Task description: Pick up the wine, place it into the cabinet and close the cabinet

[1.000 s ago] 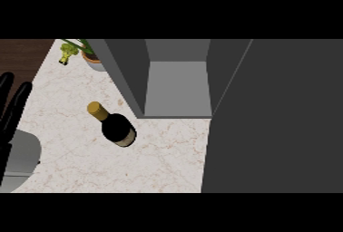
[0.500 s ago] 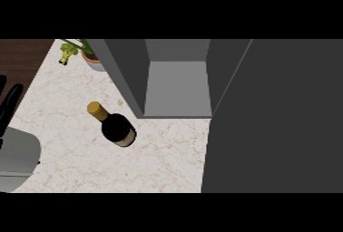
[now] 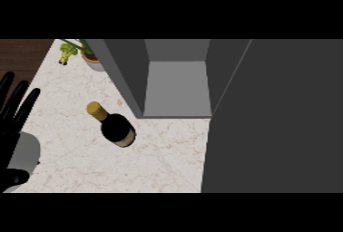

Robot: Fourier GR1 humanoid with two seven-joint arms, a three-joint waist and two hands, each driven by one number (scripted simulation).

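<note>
The wine bottle (image 3: 115, 128) stands on the marbled counter (image 3: 74, 167); it is dark with a gold-capped neck pointing up-left. Just to its right is the grey cabinet (image 3: 177, 86), whose inside shows bare. Its dark door (image 3: 281, 118) is swung open and fills the right side of the view. At the left edge my left hand (image 3: 16, 108) shows with straight fingers pointing up, well left of the bottle and not touching it. It holds nothing. My right hand does not show.
A potted green plant (image 3: 88, 56) stands at the counter's far edge, left of the cabinet. Dark wooden floor (image 3: 20, 54) lies beyond the counter's top-left corner. Bare counter lies in front of the bottle.
My left hand slid almost out of the left edge half a second ago. Now it is back in view, with its fingers further in. The bottle and the cabinet door have not moved.
</note>
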